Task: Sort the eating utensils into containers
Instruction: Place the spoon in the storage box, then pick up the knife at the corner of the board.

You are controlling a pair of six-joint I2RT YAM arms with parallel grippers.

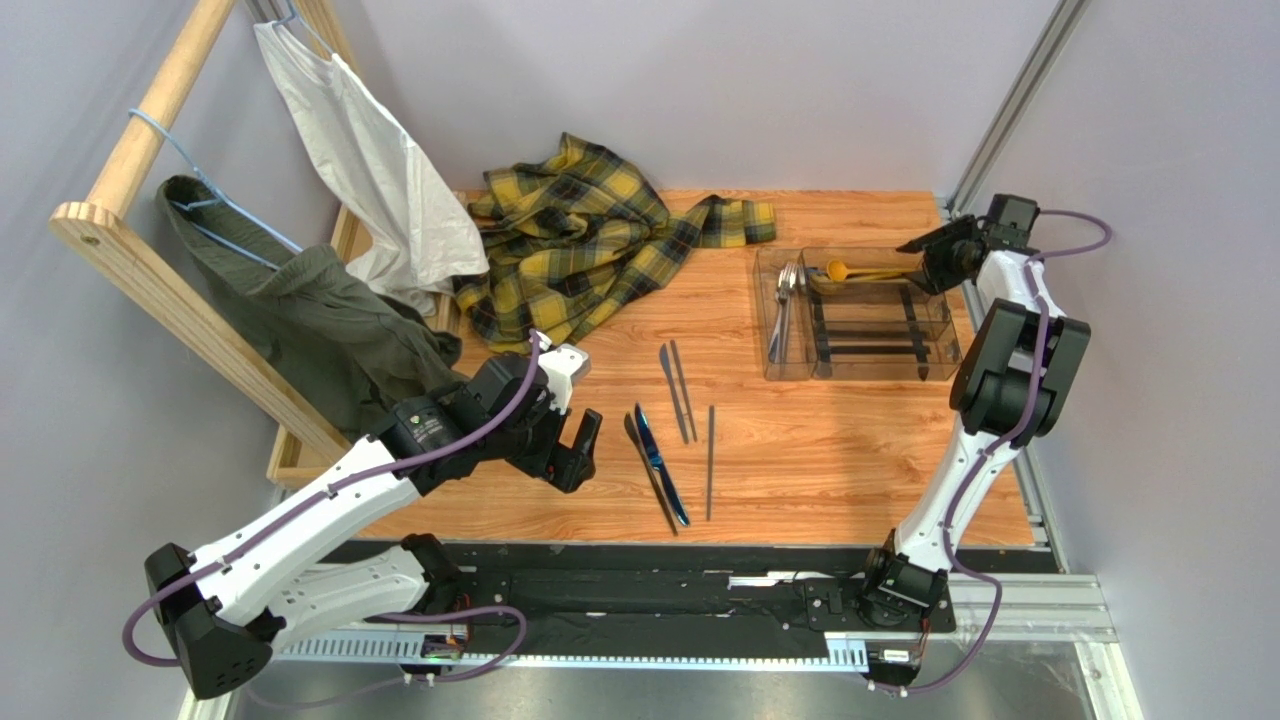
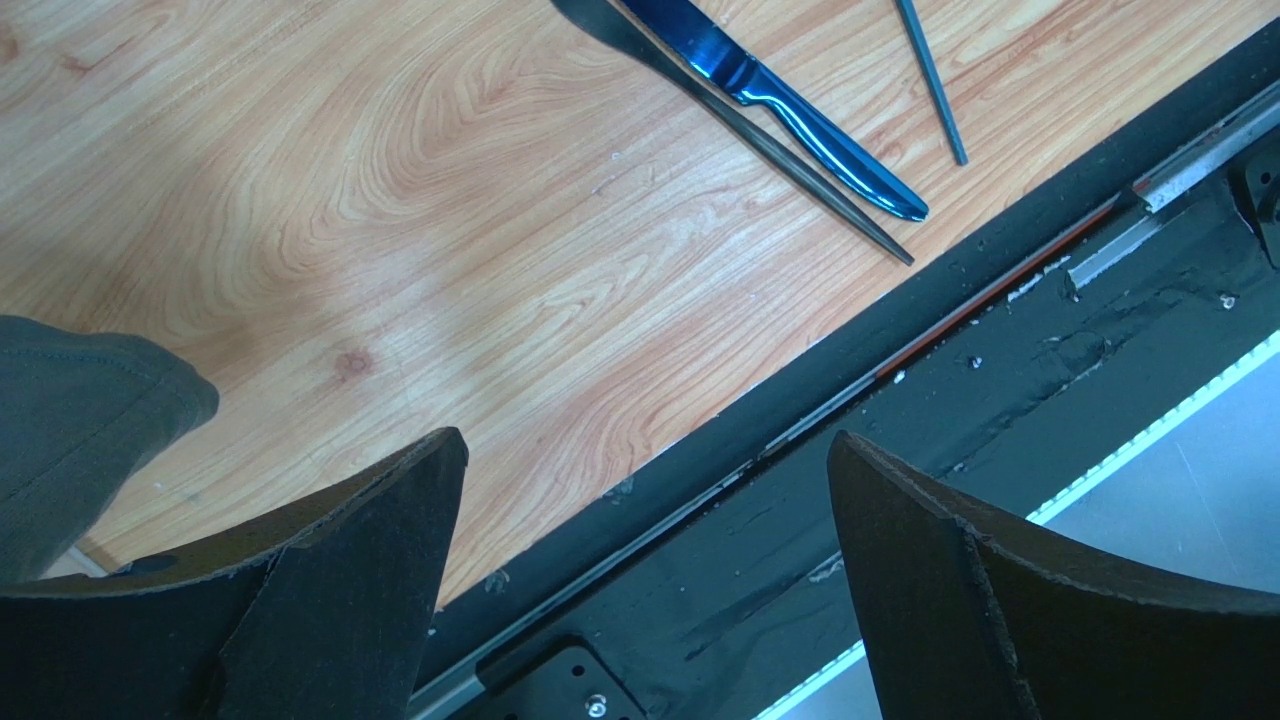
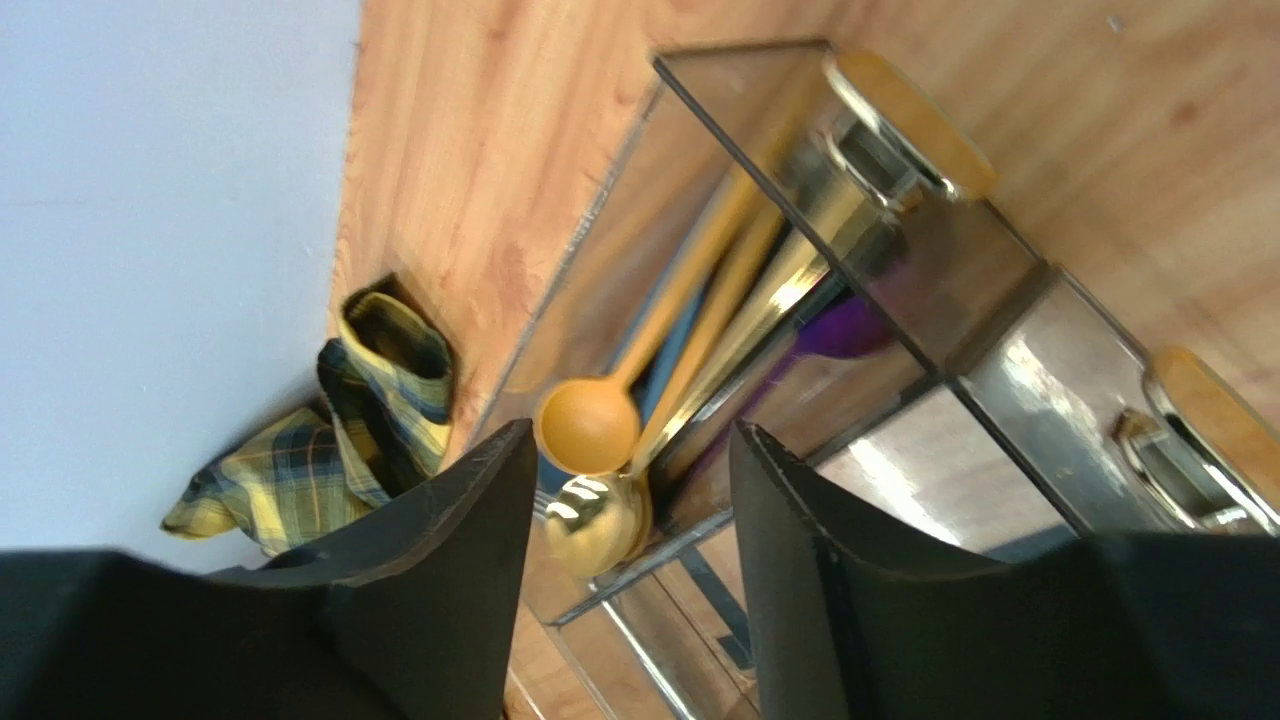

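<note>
Wood-grain laminate in warm orange makes up the surface (image 1: 812, 450). At its left the left hand (image 1: 568, 450) hangs low, its two broad dark fingers spread wide with nothing between them. Just to its right lie the pieces not yet sorted. A blue knife (image 1: 658, 458), glossy and iridescent, lies flat against a duller dark grey knife (image 1: 643, 462). Both are long and slim, and their long axes run from the near edge away towards the back, with the far ends leaning a little left. Beyond them are a grey knife and a thin grey stick, close together on much the same line. To their right is a thin stick (image 1: 709, 462), straight and matt, pointing almost squarely front to back. The left arm is plainly the nearer one for all of these. In my judgement the pick turns on the hand shifting right and setting its fingers across a knife's narrow width, not along it (flat, smooth metal on laminate gives little edge to catch). Further right, well apart from the loose pieces, the clear tray (image 1: 864, 375) stands with dark strips showing through its bottom. Silver pieces (image 1: 784, 308) lie in its leftmost compartment and a gold spoon (image 1: 860, 272) lies along its far side. At the tray's far right corner the right hand (image 1: 920, 249) has its fingers parted and grips nothing, with the spoon's bowl lying in the tray beyond their tips.
</note>
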